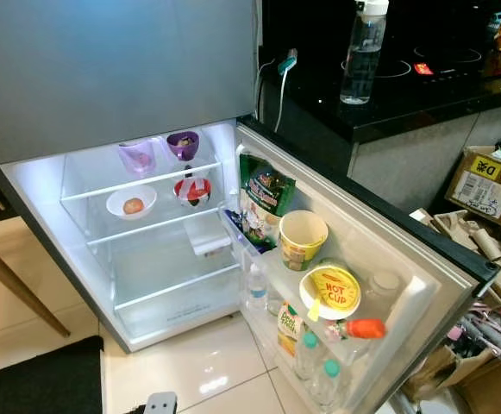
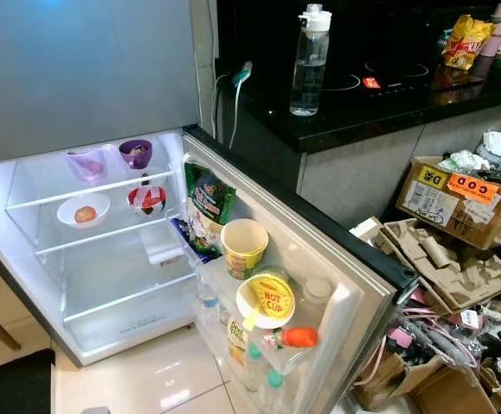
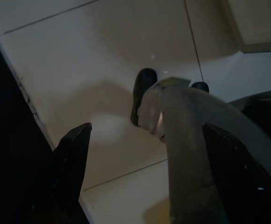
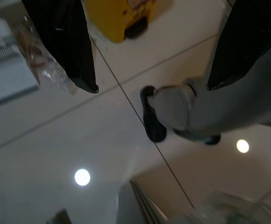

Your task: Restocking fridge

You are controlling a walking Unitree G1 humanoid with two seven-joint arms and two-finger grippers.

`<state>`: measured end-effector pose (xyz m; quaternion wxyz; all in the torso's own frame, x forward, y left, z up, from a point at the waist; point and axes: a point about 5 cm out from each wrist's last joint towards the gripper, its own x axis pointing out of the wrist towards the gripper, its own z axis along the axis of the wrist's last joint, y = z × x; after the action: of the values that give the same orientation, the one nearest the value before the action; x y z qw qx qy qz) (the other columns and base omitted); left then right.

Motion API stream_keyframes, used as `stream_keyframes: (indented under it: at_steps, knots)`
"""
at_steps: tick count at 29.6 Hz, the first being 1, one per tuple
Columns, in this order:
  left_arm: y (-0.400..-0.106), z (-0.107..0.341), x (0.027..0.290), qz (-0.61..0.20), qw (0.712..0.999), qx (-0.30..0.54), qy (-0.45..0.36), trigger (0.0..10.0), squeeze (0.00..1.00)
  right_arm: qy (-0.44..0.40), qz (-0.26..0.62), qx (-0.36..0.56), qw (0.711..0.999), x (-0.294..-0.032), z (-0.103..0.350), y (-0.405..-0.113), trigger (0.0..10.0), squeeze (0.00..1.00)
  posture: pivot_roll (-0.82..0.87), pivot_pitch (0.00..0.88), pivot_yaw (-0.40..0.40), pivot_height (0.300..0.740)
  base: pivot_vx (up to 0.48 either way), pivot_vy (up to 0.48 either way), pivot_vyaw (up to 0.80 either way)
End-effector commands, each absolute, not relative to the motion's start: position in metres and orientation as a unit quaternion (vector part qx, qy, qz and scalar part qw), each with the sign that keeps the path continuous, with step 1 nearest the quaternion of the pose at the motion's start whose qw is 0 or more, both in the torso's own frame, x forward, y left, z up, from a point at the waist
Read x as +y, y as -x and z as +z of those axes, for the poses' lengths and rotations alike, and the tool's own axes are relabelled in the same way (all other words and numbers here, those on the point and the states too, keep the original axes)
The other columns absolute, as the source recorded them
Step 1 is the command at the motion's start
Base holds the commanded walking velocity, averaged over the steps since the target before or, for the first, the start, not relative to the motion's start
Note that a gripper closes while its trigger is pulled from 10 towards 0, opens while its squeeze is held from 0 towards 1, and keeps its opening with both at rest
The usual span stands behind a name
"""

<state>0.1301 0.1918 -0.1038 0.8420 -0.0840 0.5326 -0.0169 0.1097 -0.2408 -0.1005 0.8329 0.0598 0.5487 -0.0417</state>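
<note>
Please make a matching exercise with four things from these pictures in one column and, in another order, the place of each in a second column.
Things:
1. water bottle
2. white bowl
3. purple cup
4. Hot Cup noodle tub

Places:
A. top fridge shelf
B. black counter
C. fridge door rack
D. second fridge shelf

Pairs: 1-B, 2-D, 3-A, 4-C
</note>
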Motion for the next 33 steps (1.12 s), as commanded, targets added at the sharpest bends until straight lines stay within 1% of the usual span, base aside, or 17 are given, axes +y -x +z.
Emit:
stream_keyframes:
  at_steps: [1, 13, 21, 28, 30, 33]
  knots:
    - [-0.1293, -0.1044, 0.1897, -0.022, 0.84, 0.537, 0.078, 10.0, 0.0, -0.061, -0.048, 0.552, 0.83, -0.2447, -0.1004, -0.1063, 10.0, 0.0, -0.1, 0.0, -0.018, 0.74, -0.281, 0.0, 0.0]
    - [-0.1282, -0.105, 0.1884, -0.025, 0.838, 0.54, 0.075, 10.0, 0.0, -0.057, -0.052, 0.554, 0.829, -0.2501, -0.0989, -0.1067, 10.0, 0.0, -0.1, 0.0, -0.018, 0.74, -0.336, 0.0, 0.0]
    - [-0.1293, -0.1048, 0.1877, -0.026, 0.838, 0.539, 0.075, 10.0, 0.0, -0.061, -0.05, 0.55, 0.832, -0.2446, -0.0986, -0.1139, 10.0, 0.0, -0.11, 0.0, -0.016, 0.74, -0.364, 0.0, 0.0]
    - [-0.1299, -0.1046, 0.1875, -0.028, 0.839, 0.539, 0.074, 10.0, 0.0, -0.062, -0.048, 0.549, 0.832, -0.2442, -0.0985, -0.1144, 10.0, 0.0, -0.1, 0.0, -0.016, 0.74, -0.339, 0.0, 0.0]
    - [-0.13, -0.1045, 0.1876, -0.028, 0.839, 0.538, 0.074, 10.0, 0.0, -0.063, -0.048, 0.549, 0.832, -0.2444, -0.0985, -0.1142, 10.0, 0.0, -0.1, 0.0, -0.016, 0.74, -0.285, 0.0, 0.0]
    - [-0.1303, -0.1043, 0.1881, -0.027, 0.84, 0.536, 0.076, 10.0, 0.0, -0.064, -0.048, 0.549, 0.832, -0.2448, -0.0986, -0.1131, 10.0, 0.0, -0.1, 0.0, -0.014, 0.74, 0.0, 0.0, 0.0]
